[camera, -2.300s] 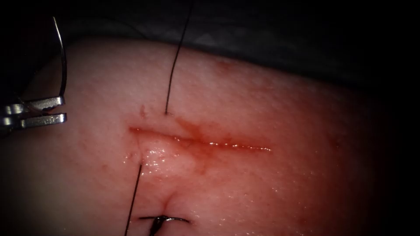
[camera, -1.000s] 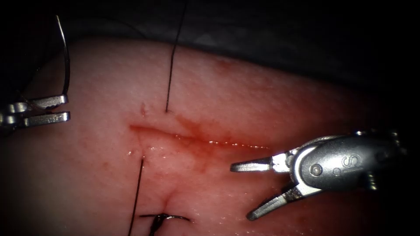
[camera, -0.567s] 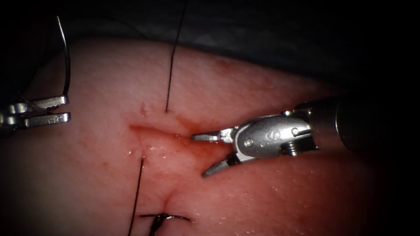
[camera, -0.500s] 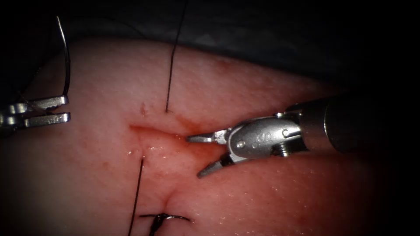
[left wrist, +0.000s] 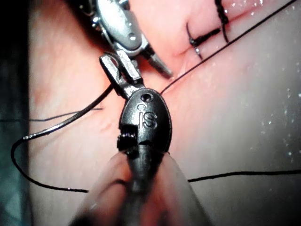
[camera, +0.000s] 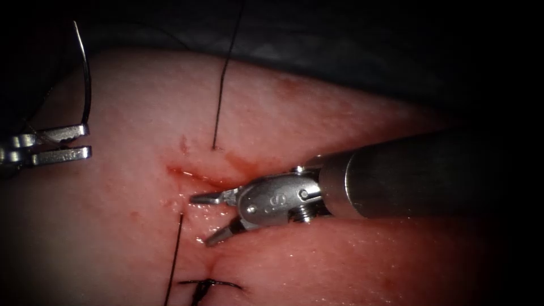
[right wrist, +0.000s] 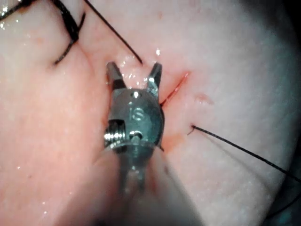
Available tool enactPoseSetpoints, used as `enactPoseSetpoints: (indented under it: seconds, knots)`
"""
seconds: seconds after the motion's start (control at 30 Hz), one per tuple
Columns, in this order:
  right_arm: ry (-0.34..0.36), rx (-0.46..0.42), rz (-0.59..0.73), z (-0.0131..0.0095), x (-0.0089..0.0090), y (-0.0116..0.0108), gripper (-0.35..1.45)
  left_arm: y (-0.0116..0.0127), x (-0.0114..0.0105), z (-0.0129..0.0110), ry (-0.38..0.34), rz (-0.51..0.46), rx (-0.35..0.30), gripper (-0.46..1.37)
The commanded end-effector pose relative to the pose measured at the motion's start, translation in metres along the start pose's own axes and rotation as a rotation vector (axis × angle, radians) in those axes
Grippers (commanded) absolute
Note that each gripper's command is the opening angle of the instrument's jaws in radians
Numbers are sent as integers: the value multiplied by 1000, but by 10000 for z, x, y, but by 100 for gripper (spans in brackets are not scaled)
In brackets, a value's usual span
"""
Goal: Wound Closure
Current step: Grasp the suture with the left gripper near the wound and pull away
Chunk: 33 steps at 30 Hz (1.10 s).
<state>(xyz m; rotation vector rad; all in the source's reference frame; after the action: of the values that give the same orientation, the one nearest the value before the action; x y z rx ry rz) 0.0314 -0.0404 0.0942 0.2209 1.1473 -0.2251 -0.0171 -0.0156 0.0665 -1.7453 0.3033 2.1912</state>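
Endoscope view, wound-closure practice on a slab of pork: the right tool (camera: 205, 220) has come in from the right over the past second and now lies low over the left end of the cut (camera: 195, 175), its jaws spread apart and holding nothing — one tip over the wound's lower lip, the other just below it, near where the thread (camera: 174, 258) leaves the tissue (camera: 317, 113). Far off on the left, well apart from the wound, the left tool (camera: 85, 141) has kept its place, its jaws nearly together and clamped on one end of the curved needle (camera: 86, 73), which arcs upward clear of the flesh and is not in the tissue — parked, it seems, out of the other tool's way. A second run of thread (camera: 225, 73) rises from a puncture just above the cut. Red fluid (camera: 238, 167) stains the wound's edges. Below, a finished knot (camera: 205, 285) sits over the closed stretch. The right wrist view shows the same spread jaws (right wrist: 134, 74) straddling the wet lip beside the thread's exit (right wrist: 139, 60); the left wrist view shows the left tool (left wrist: 116, 66) gripping the needle (left wrist: 70, 121).
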Motion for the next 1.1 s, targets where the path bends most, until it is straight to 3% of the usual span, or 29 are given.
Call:
enactPoseSetpoints:
  seconds: [0.03, 0.47, 0.53, 0.57, 0.6, 0.63, 0.87, 1.1]
  knots:
    - [-1, -4, 5, 2, 0, 1, 121, 0, 0, 0, 0, 0, -12, -35]
    - [14, 11, 0, 26, 8, 2, 113, -1, 0, 1, 1, -1, -12, -35]
    - [31, 40, -10, 29, 7, -2, 81, -1, 0, 2, 0, -1, -12, -35]
    - [44, 61, -17, 29, 7, -4, 39, -1, 0, 2, 0, -1, -12, -35]
    - [50, 95, -15, 28, 7, -6, -27, -1, 0, 1, 0, -1, -12, -35]
    - [44, 131, -19, 27, 7, -8, -35, -1, 0, 1, 0, -1, -12, -35]
    - [36, 138, -7, 22, 13, -11, -35, -2, 0, 1, 1, -1, -12, -35]
    - [72, 159, -11, -2, 41, -33, -35, -2, 1, 1, 1, -2, -12, -35]
